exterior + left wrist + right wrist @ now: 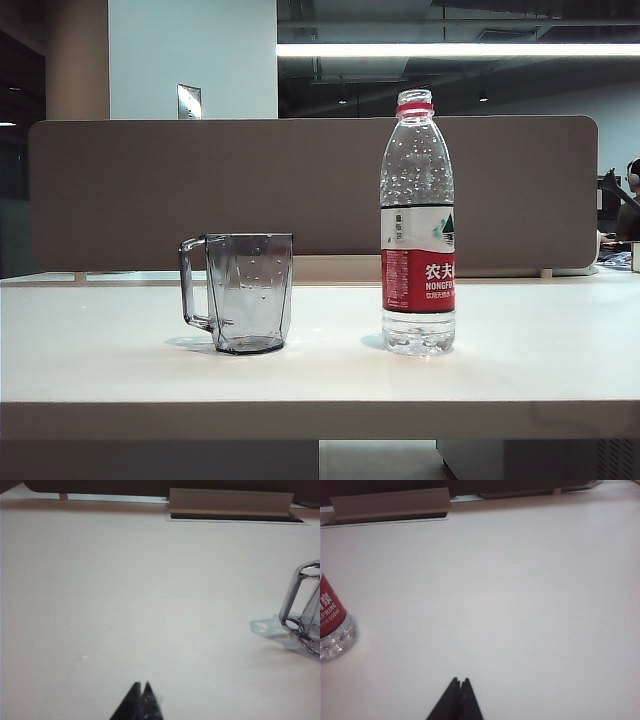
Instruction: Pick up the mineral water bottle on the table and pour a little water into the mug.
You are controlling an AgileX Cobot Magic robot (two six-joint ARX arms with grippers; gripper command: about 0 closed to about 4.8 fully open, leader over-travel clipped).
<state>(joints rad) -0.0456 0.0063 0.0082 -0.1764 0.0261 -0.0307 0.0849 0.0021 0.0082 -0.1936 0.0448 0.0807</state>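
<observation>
The mug [248, 292] stands left of centre in the exterior frame on the table [100, 350], handle pointing left; the mineral water bottle [417, 225] stands upright right of centre, apart from it. Behind both runs the divider panel [130, 190]. Neither the left gripper [141, 686] nor the right gripper [459, 681] appears in that frame; each hangs over bare table, well apart from mug and bottle.

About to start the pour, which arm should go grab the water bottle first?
Right, probably. The mineral water bottle shows beside the shut right gripper; the shut left gripper sees only the mug.
</observation>
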